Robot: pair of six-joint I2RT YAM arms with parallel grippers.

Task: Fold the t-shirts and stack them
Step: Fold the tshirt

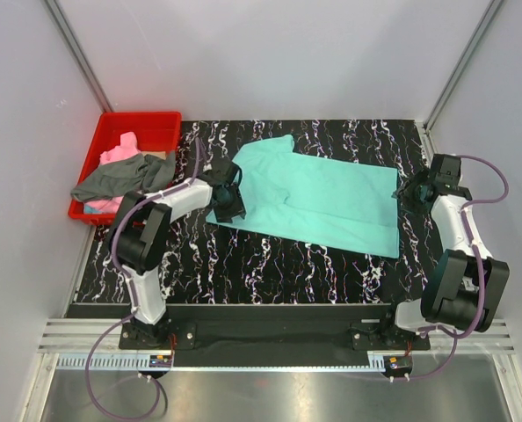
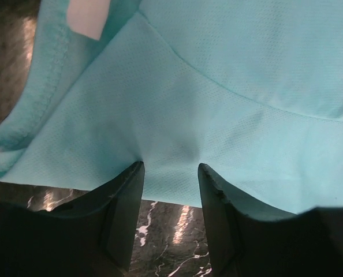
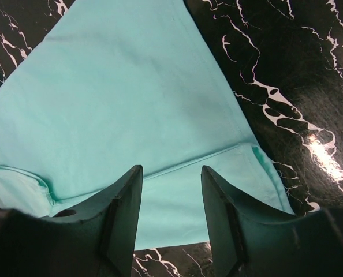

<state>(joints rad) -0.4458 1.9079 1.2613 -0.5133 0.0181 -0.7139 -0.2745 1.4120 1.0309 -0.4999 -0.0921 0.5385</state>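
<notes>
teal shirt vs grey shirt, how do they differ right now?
The teal shirt lies spread out on the table; the grey shirt is crumpled, draped over the red bin's rim. The left gripper and right gripper sit at the teal shirt's edges; neither touches the grey shirt. The teal shirt has one long side folded in; the grey shirt is not folded.

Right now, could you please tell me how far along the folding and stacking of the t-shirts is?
Done: the teal-turquoise cotton t-shirt lies spread on the black marbled table, one long side folded in. In hand: both open, the left gripper sits at its collar end, the right gripper at its hem corner. Left: the remaining folds, plus the pink t-shirt and dark grey t-shirt crumpled in the red plastic bin; no stack yet.
</notes>
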